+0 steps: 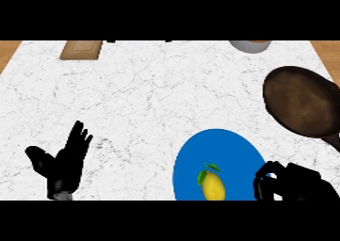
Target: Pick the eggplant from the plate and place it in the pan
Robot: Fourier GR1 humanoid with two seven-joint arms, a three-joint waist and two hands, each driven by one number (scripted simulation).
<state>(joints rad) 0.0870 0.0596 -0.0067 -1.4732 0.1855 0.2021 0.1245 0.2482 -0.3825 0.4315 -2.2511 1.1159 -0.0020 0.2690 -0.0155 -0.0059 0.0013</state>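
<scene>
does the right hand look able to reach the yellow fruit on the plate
Probably yes: the right hand sits just beside the blue plate, and nothing lies between it and the yellow fruit.

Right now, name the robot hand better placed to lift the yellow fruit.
Right: the right robot hand is beside the plate and yellow fruit, nearer the pan; the left robot hand rests open, far off.

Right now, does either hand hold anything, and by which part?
Nothing is held. The left hand is open; the right hand is curled, empty, apart from the fruit on the plate.
</scene>
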